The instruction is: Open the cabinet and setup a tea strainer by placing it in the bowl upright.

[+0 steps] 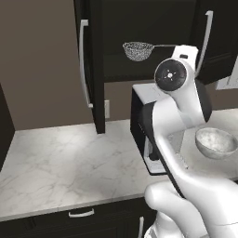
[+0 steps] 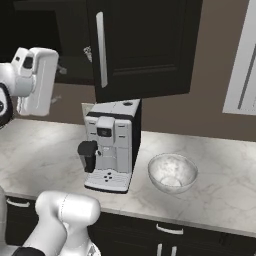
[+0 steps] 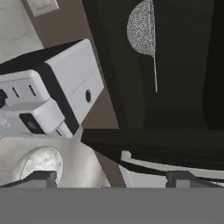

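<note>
**Caller:** Sweep the left base view for me, left edge to right.

**Me:** Far left, the cabinet (image 1: pixel 95 60) door swings out toward us, its long silver handle (image 1: pixel 83 62) running down the upper left of the frame. Upper centre, inside the dark opening, the tea strainer (image 1: pixel 138 50) sits on the shelf, mesh basket to the left, thin handle pointing right toward my wrist. Centre, the coffee machine (image 1: pixel 142 125) stands on the counter (image 1: pixel 65 158), mostly behind my arm. Right edge, halfway down, the bowl (image 1: pixel 216 142), nothing in it.

**Caller:** And your gripper?

**Me:** In the hand view my gripper (image 3: pixel 111 178) sits at the bottom, fingertips spread wide apart, nothing between them. The strainer is in the upper middle there, rolled sideways, well apart from my fingertips.

**Caller:** So the door is done. What worries you?

**Me:** The reach, I judge. That handle is a thin wire: close off-centre and it could pivot in my grip, and the basket would droop. The second open door (image 2: pixel 142 47) hangs at top centre of the right base view, right above the coffee machine, so a careless swing of my wrist could clip it. And a round basket could roll over in the bowl instead of sitting upright.
</note>
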Controlling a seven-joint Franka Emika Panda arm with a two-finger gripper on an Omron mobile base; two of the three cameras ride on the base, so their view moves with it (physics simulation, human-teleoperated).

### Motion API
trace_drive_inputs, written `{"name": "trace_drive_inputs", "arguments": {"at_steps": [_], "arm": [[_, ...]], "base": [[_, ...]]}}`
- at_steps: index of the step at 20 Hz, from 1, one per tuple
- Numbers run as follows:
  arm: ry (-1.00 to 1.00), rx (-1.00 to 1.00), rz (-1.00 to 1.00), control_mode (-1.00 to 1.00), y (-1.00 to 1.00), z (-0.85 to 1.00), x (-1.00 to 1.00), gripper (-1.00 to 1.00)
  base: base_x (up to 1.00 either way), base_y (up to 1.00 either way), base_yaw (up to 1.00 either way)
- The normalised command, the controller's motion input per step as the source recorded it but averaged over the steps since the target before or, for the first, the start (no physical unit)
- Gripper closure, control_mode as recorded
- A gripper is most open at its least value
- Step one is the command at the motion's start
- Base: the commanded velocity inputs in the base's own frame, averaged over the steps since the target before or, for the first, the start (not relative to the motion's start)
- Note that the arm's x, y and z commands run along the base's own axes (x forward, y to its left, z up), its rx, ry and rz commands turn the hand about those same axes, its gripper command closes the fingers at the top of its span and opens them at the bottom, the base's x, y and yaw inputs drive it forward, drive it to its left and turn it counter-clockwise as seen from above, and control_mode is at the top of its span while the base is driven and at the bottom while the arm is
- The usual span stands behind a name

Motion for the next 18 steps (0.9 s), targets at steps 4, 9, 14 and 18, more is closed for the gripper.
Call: {"name": "trace_drive_inputs", "arguments": {"at_steps": [4,9,14,18], "arm": [[0.16,0.0,0.0,-1.0,-0.1,-0.28,0.22,-1.0],[0.28,-0.08,-0.02,-1.0,0.0,-0.05,0.4,-1.0],[0.4,-0.15,-0.02,-1.0,-0.04,0.0,0.53,-1.0],[0.33,-0.24,0.0,-1.0,-0.03,0.0,0.53,-1.0]], "base": [[0.0,0.0,0.0],[0.0,0.0,0.0],[0.0,0.0,0.0],[0.0,0.0,0.0]]}}
